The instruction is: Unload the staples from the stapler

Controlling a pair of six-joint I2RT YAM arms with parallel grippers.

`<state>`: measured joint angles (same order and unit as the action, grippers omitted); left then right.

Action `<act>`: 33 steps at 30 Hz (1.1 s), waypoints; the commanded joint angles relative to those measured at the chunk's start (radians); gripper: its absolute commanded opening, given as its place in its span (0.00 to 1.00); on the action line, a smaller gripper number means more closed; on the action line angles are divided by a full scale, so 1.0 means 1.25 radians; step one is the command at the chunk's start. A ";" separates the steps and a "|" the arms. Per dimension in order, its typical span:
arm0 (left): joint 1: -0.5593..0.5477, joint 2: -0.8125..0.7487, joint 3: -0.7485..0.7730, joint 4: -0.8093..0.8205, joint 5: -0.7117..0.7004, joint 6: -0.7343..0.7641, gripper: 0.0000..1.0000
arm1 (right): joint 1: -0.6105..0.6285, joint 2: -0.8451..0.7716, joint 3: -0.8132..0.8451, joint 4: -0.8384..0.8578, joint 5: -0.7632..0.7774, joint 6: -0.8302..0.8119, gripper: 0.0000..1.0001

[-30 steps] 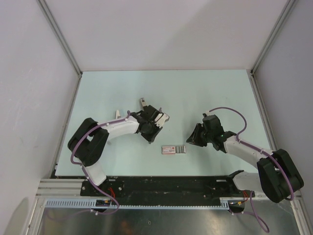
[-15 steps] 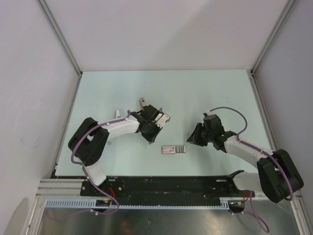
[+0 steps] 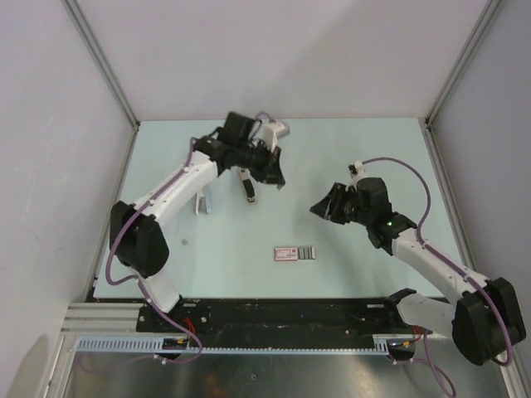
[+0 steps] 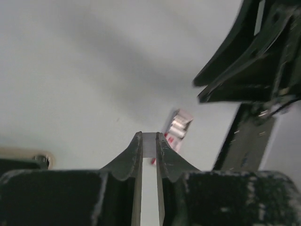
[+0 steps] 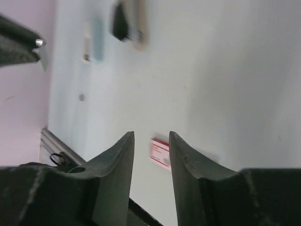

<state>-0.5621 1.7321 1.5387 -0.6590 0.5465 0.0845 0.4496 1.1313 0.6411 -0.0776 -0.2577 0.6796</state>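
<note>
The stapler (image 3: 246, 184) lies upper middle on the tabletop (image 3: 348, 149), well clear of the edges. The left hand (image 4: 149, 137) beside it is nearly together, its hold unclear; the right hand (image 5: 151, 134) is apart, empty.

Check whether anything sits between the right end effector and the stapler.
Nothing visible does. Bare table lies between the right end effector and the stapler; the red-and-white box lies off that line, toward the near edge.
</note>
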 commanded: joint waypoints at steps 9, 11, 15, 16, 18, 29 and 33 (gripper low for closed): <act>0.075 0.029 0.211 0.086 0.603 -0.322 0.04 | 0.035 -0.141 0.146 0.247 -0.119 -0.065 0.45; 0.072 0.021 0.197 0.121 0.624 -0.356 0.04 | 0.047 -0.143 0.149 0.277 -0.117 -0.052 0.46; 0.063 0.003 0.167 0.183 0.640 -0.412 0.04 | 0.067 -0.135 0.155 0.331 -0.115 -0.030 0.46; 0.062 -0.002 0.160 0.196 0.643 -0.423 0.04 | 0.070 -0.132 0.158 0.342 -0.117 -0.026 0.46; 0.059 -0.012 0.141 0.222 0.645 -0.446 0.04 | 0.078 -0.125 0.161 0.362 -0.121 -0.018 0.46; 0.058 -0.030 0.107 0.287 0.656 -0.509 0.03 | 0.096 -0.095 0.162 0.422 -0.139 0.028 0.47; 0.059 -0.031 0.116 0.303 0.658 -0.527 0.02 | 0.105 -0.096 0.162 0.409 -0.130 0.028 0.47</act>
<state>-0.4808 1.7515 1.6741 -0.3435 1.3178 -0.5255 0.5610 1.0080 0.7971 0.3935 -0.4107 0.7006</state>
